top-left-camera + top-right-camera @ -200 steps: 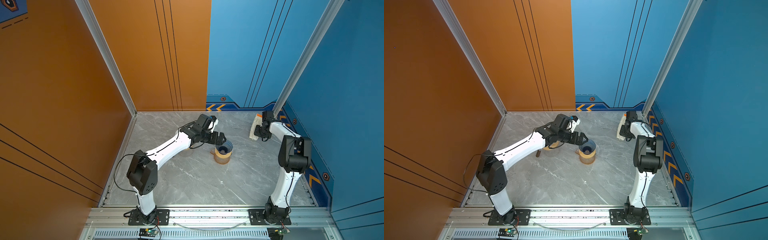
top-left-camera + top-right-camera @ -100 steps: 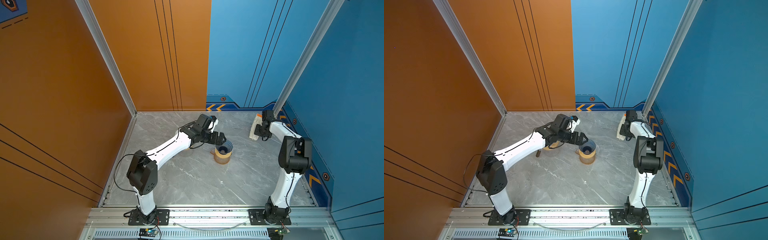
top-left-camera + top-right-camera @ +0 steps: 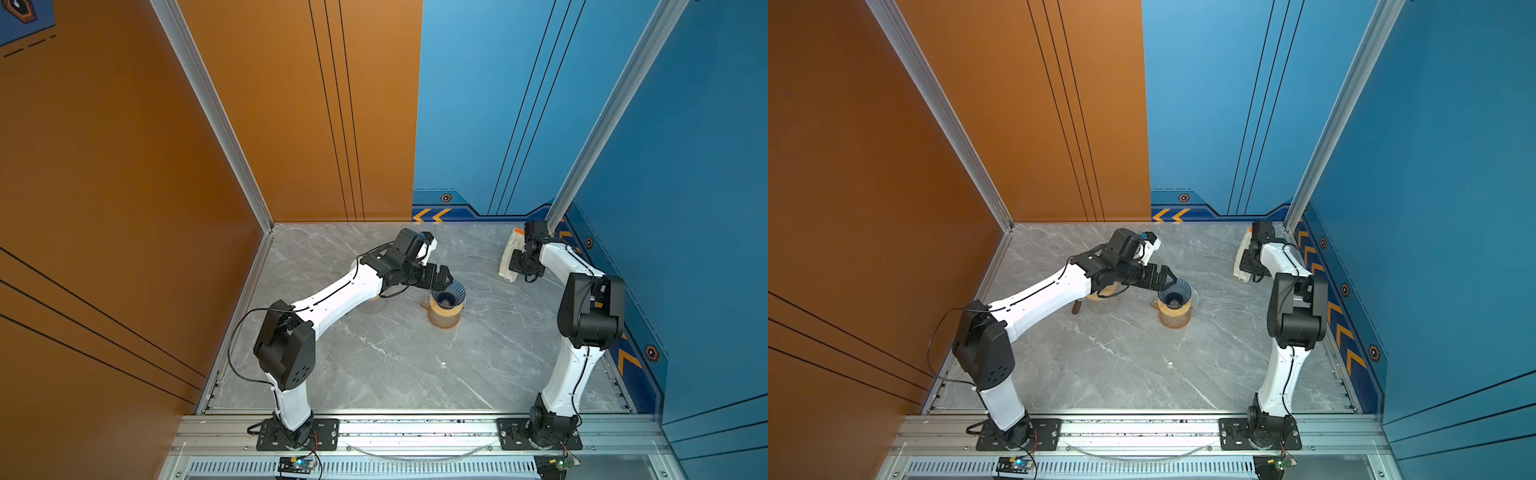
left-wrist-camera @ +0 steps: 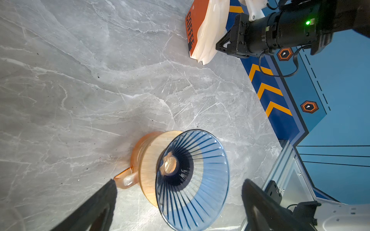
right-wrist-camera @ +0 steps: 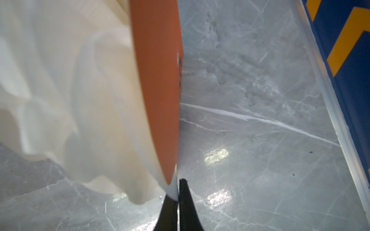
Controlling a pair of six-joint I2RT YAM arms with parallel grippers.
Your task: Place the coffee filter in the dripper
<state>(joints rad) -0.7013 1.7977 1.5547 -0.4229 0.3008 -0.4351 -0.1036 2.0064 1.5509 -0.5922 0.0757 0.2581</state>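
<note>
The filters [image 4: 210, 30] are white and floppy. They stick out of an orange pack [image 4: 193, 34] at the far back of the table [image 3: 395, 365], on the right side. The right gripper [image 5: 177, 193] is pinched tight on a thin white edge at the pack's corner. I think it grabs there to pull a filter out. I cannot tell if it has one sheet or more.

The dripper [image 4: 192, 180] is well apart from them. It is blue and empty, and it sits on an orange jug [image 4: 148, 160]. The left gripper [image 3: 441, 277] is wide open and holds nothing. It waits just beside the dripper, maybe to keep it steady.
</note>
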